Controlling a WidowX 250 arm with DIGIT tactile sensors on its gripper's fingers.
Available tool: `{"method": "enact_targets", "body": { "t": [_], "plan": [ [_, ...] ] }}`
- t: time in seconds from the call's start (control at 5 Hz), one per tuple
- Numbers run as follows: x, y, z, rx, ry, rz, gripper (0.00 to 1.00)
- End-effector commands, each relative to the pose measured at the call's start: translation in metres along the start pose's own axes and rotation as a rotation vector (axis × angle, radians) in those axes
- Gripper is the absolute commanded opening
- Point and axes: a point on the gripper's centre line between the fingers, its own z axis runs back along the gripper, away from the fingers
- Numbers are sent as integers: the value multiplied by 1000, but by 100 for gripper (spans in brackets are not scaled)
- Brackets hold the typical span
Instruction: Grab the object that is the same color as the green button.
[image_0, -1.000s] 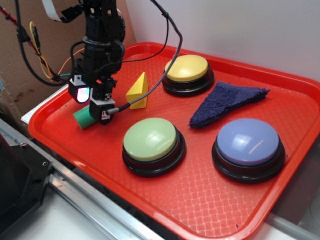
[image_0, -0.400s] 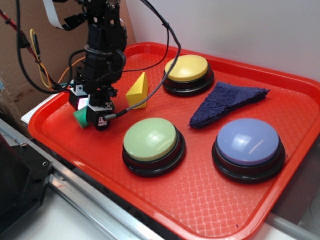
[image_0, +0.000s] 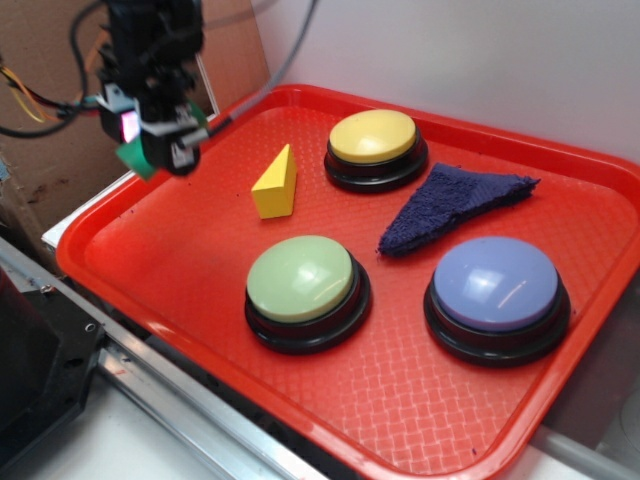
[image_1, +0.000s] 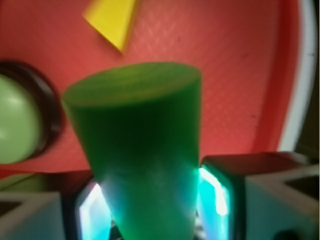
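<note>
The green cylinder (image_1: 145, 150) fills the wrist view, clamped between my two glowing pads (image_1: 215, 195). In the exterior view my gripper (image_0: 150, 150) hangs above the tray's far left corner, shut on that cylinder (image_0: 131, 160), well off the tray floor. The green button (image_0: 300, 277) sits on its black base at the tray's front middle, to the right of and below the gripper. In the wrist view the green button (image_1: 17, 125) shows at the left edge.
A red tray (image_0: 400, 400) holds a yellow wedge block (image_0: 276, 184), a yellow button (image_0: 374, 137), a blue-purple button (image_0: 496, 285) and a dark blue cloth (image_0: 450, 205). Cardboard and cables stand behind the arm at the left.
My gripper closed on the green cylinder where it lay on the tray, then rose and moved back-left with it. The cylinder is now lifted off the tray.
</note>
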Motion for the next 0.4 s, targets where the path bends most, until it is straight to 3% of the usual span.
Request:
{"method": "enact_targets", "body": {
  "t": [0.0, 0.2],
  "plan": [
    [-46, -5, 94, -2, -135, 52, 0],
    [-51, -4, 141, 19, -110, 58, 0]
  ]
}}
